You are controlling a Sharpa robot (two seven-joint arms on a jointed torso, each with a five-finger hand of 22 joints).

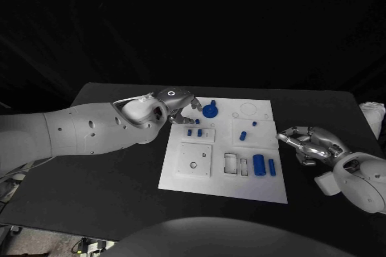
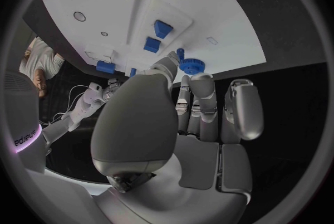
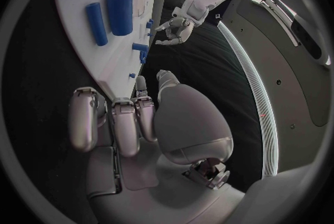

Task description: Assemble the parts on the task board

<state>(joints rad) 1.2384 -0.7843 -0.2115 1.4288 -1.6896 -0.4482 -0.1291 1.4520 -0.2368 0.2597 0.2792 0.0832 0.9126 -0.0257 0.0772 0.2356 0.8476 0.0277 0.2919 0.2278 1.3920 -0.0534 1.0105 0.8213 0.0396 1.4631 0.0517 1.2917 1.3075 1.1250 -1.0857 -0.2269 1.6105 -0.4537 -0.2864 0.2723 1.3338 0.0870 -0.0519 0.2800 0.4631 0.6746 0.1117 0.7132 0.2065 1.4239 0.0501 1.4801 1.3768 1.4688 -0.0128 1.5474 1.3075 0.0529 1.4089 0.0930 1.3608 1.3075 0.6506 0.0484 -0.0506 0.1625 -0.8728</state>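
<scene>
Left robot hand (image 1: pixel 178 106) beside blue gear (image 1: pixel 210 110) on task board (image 1: pixel 185 176).

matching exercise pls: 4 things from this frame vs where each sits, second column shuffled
Things:
1. left robot hand
2. right robot hand
3. blue round gear-like part
4. large blue cylinder part

Places:
A. lying on the white task board, near its right edge, toward the robot
B. over the black table, just off the board's right edge
C. over the board's far-left corner
D. on the board's far part, just right of the left robot hand's fingers

Pairs: 1-C, 2-B, 3-D, 4-A
</scene>
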